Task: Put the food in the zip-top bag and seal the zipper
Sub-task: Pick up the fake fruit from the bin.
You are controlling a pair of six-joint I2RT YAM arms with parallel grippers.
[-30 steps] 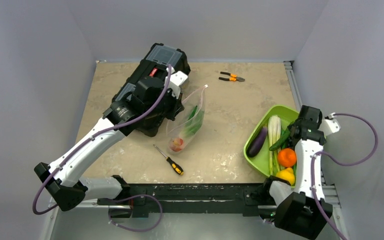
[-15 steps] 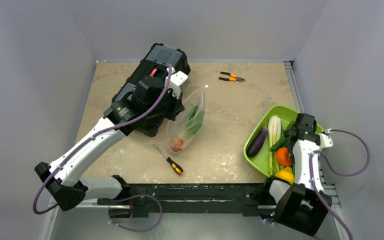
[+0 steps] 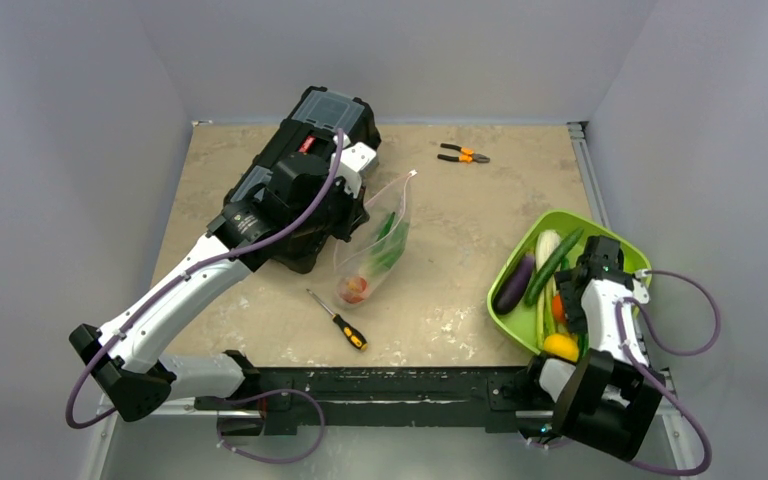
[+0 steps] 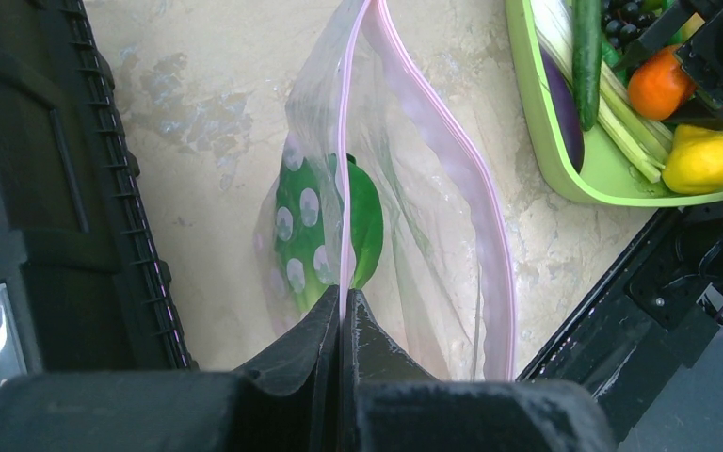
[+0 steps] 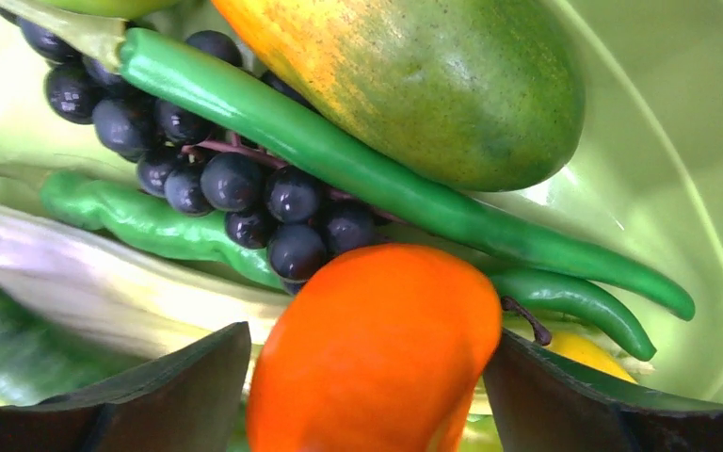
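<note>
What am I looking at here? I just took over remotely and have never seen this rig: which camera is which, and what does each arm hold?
Two robot arms are bolted at the near edge of the table. The wide picture looks down from above and behind them; the other two come from cameras on the wrists. On it lie a black toolbox, pliers, a screwdriver, the clear zip-top bag and a lime-green bowl of toy food. The left gripper is shut on the bag's pink zipper, its mouth gaping; a green piece and a red one lie inside. The right gripper is down in the bowl, jaws open either side of an orange fruit.
</note>
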